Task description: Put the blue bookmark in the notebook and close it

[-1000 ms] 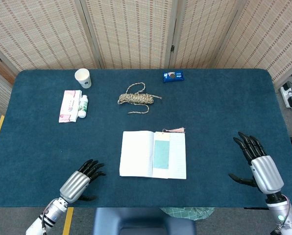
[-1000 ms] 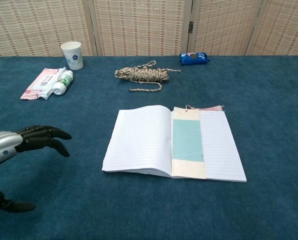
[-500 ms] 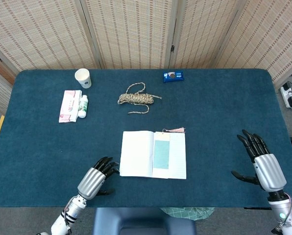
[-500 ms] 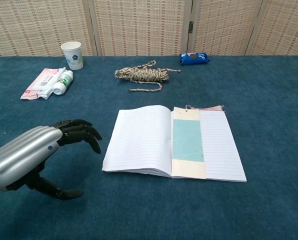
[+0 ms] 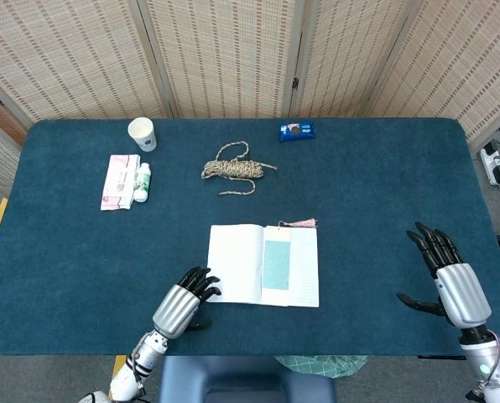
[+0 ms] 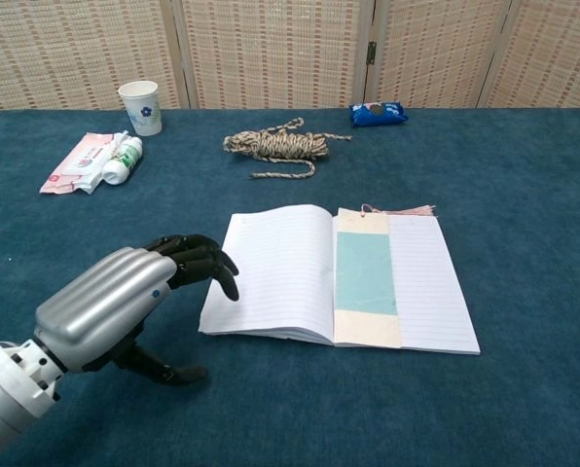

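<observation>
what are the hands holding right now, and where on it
Nothing is held. The left hand hovers, fingers apart, at the left edge of the open notebook; the right hand is open, off to the right.

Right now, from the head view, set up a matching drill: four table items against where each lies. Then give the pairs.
Things:
1. paper cup
2. rope coil
3. blue snack packet
4. bookmark

Places:
A. on the open notebook's right page
B. far left, near the screen
C. far edge, right of centre
D. mid-table, beyond the notebook

Pairs: 1-B, 2-D, 3-C, 4-A
</observation>
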